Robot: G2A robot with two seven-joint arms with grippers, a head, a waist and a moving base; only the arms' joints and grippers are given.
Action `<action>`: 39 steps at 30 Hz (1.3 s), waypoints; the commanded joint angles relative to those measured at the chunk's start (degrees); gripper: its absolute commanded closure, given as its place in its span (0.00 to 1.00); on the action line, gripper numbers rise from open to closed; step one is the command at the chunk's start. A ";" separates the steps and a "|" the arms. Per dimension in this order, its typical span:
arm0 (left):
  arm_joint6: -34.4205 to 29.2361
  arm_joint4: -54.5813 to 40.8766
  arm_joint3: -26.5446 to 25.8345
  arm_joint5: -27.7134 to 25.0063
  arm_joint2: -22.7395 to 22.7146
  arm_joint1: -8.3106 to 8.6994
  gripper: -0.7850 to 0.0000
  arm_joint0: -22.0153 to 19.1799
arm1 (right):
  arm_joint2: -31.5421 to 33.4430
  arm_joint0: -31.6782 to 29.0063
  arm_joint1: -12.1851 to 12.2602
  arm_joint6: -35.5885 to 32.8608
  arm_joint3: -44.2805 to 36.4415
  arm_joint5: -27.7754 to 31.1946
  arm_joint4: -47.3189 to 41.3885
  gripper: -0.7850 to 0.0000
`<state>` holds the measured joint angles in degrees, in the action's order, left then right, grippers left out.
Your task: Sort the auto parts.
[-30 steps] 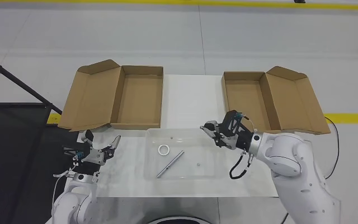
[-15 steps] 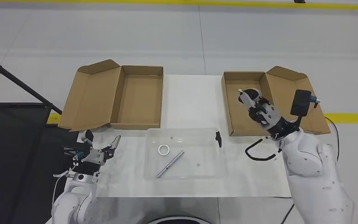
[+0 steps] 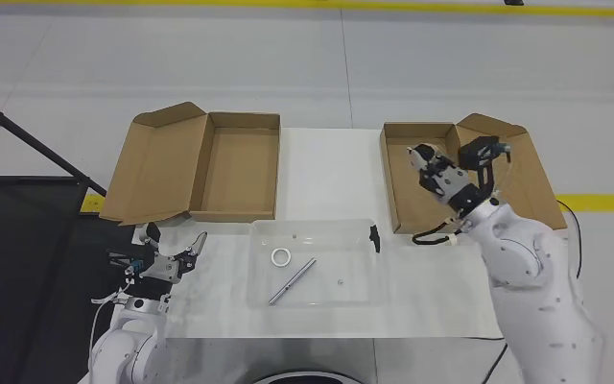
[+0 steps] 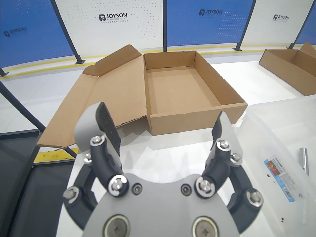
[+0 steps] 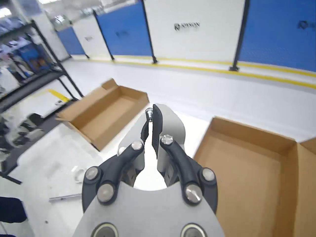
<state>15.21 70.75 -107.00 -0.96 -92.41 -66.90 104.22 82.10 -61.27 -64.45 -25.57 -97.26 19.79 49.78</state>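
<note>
Small shiny silver stud (image 5: 148,112), rounded head, pinched between right jaws

You're in a factory-style hall | blue and white partition panels (image 4: 202,10) | yellow floor line (image 5: 197,66) | black shelving rack (image 5: 58,61)

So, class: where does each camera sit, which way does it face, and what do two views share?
Top view: above the arms, facing down at the table; left gripper and right gripper show.
Left wrist view: on the left wrist, facing the left cardboard box; own gripper open in front.
Right wrist view: on the right wrist above the right cardboard box, facing the left one; own gripper shut on a small metal part.
Shared: both wrist views show the left cardboard box and metal rod.
</note>
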 commanded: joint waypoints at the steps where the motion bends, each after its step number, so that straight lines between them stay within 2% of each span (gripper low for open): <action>1: 0.00 0.00 0.00 0.00 0.00 0.00 0.00 0.00 | -2.46 2.89 -0.18 -4.67 2.50 -4.61 4.54 1.00; 7: 0.00 0.00 0.00 0.00 0.00 0.00 0.00 0.00 | -11.23 12.77 -1.39 -15.70 14.65 -13.01 15.51 1.00; 11: 0.00 0.00 0.00 0.00 0.00 0.00 0.00 0.00 | -14.64 18.68 -2.40 -19.17 23.47 -14.15 16.05 1.00; 17: 0.00 0.00 0.00 0.00 0.00 0.00 0.00 0.00 | -18.59 25.01 -3.55 -25.19 33.27 -12.83 17.46 1.00; 22: 0.00 0.00 0.00 0.00 0.00 0.00 0.00 0.00 | -20.81 28.15 -4.55 -27.35 38.60 -12.07 16.55 0.99; 24: 0.00 0.00 0.00 0.00 0.00 0.00 0.00 0.00 | -21.28 28.90 -4.81 -28.21 40.14 -11.57 16.01 0.90; 26: 0.00 0.00 0.00 0.00 0.00 0.00 0.00 0.00 | -21.71 29.52 -5.02 -28.85 41.20 -11.03 15.73 0.95; 33: 0.00 0.00 0.00 0.00 0.00 0.00 0.00 0.00 | -22.53 30.53 -5.52 -30.01 43.32 -10.13 15.01 0.93; 36: 0.00 0.00 0.00 0.00 0.00 0.00 0.00 0.00 | -22.53 30.62 -5.59 -30.29 43.60 -10.12 14.89 0.70; 39: 0.00 0.00 0.00 0.00 0.00 0.00 0.00 0.00 | -22.17 30.48 -5.52 -30.33 43.26 -10.34 14.90 0.62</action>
<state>15.21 70.75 -107.00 -0.96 -92.41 -66.90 104.22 59.81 -30.70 -70.01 -55.87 -53.86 9.47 64.67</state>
